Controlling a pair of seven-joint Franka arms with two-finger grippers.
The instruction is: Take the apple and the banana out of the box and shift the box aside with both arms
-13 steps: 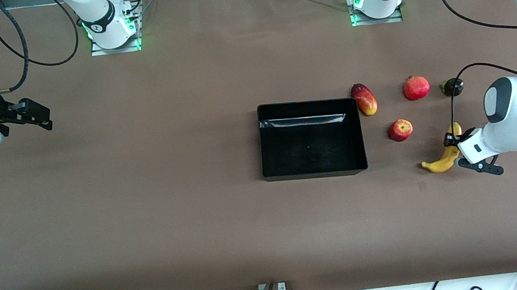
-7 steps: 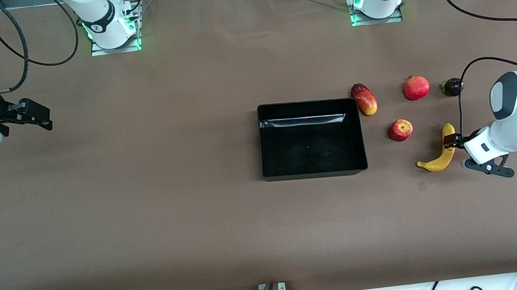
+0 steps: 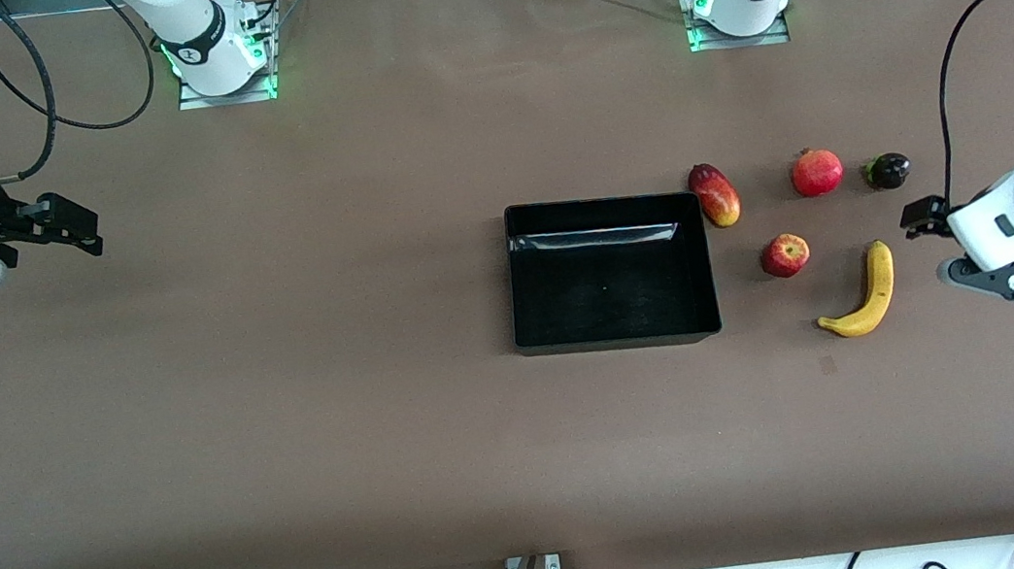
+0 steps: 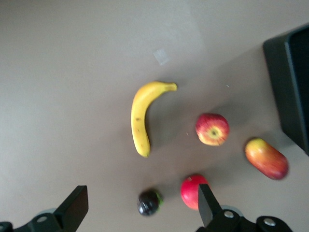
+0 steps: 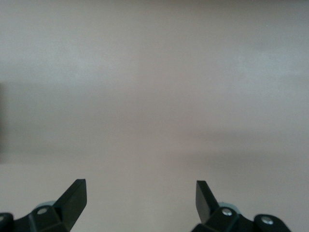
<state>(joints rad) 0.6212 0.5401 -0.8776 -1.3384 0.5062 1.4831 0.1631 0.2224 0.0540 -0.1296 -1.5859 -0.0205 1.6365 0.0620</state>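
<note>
The shallow black rectangular plastic box (image 3: 609,273), emptied and long axis three-to-nine, is flanked by the empty, wide-open left claw (image 3: 921,215) at three o'clock, nearer, and the empty, wide-open right claw (image 3: 69,229) waiting at nine.

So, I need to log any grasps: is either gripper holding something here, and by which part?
Nothing is held. The left gripper is open above the table near the banana; the right gripper waits open over bare table.

Counted: one box (image 3: 609,273), one apple (image 3: 785,255), one banana (image 3: 864,293), one mango (image 3: 715,194), one pomegranate (image 3: 817,172), one small dark fruit (image 3: 888,171).
</note>
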